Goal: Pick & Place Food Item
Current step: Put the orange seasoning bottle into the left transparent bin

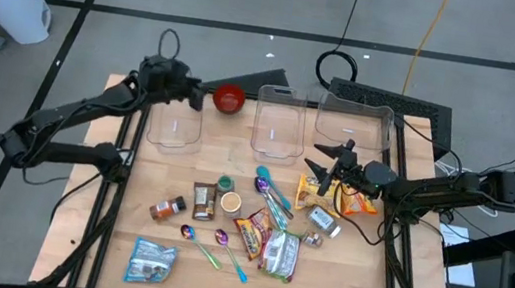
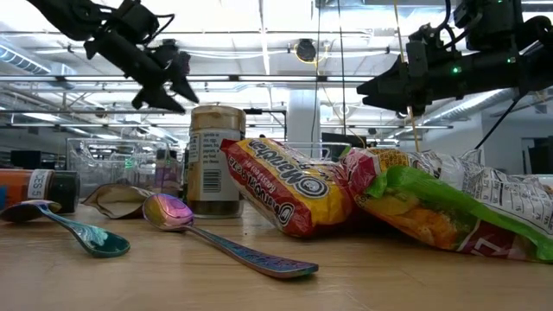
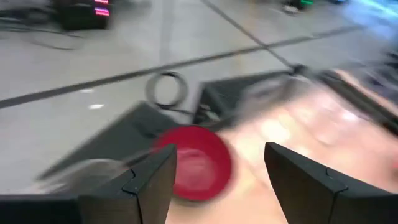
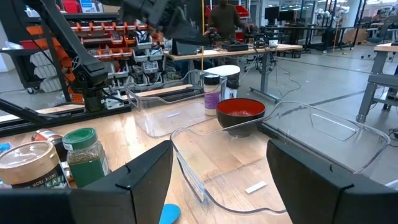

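Food packets lie spread out on the table: a yellow-and-red noodle packet [image 1: 253, 232] [image 2: 289, 186], a white-and-green bag [image 1: 280, 253], an orange bag [image 1: 359, 201] and a blue bag [image 1: 150, 260]. My left gripper [image 1: 198, 94] [image 3: 217, 180] hangs open in the air at the far left, over a clear tub [image 1: 175, 122], pointing at a red bowl [image 1: 229, 99] [image 3: 196, 162]. My right gripper [image 1: 315, 172] [image 4: 217, 180] stands open and level above the table's right side, beside the orange bag and facing the middle clear tub [image 1: 279, 122] [image 4: 249, 168]. Neither holds anything.
Jars [image 1: 203, 200] [image 4: 81, 149], a small can [image 1: 321, 219] and several iridescent spoons [image 1: 271, 191] [image 2: 225, 242] lie among the packets. A third clear tub [image 1: 354, 117] stands at the far right. Bare wood shows along the near edge and at the left.
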You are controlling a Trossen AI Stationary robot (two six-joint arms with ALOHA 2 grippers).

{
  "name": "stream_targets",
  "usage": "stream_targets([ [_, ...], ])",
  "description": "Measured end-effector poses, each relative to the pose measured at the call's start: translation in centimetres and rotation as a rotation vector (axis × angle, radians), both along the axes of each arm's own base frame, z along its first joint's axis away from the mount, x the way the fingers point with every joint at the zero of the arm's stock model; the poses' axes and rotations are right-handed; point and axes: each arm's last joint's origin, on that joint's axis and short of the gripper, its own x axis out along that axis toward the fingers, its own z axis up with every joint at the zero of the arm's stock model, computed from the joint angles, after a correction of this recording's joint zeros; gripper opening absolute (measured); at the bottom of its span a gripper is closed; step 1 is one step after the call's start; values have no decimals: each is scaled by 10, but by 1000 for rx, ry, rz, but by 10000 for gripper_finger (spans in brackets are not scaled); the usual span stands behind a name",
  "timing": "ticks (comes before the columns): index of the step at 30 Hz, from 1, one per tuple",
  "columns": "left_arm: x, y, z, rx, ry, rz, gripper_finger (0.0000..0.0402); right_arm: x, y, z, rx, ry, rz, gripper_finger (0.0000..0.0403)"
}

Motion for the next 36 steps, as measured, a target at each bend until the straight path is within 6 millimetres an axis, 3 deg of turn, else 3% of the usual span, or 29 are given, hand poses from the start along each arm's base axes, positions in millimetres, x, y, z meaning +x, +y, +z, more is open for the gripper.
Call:
stream_targets([
  [4,12,-11,4,59,-14,-166,248,0,0,0,-1,-3,0,254],
  [13,30,-25,26,159,-233,-245,248,0,0,0,43,-24,0,254],
  [21,46,-53,29,202,-260,-595,248,2,0,-3,91,-23,-1,254],
  [29,52,-84,-1,315,-355,-680,248,6,-1,-9,107,-27,-1,254],
  [36,36,-106,-27,350,-414,-736,248,12,-1,-14,129,-49,0,254],
])
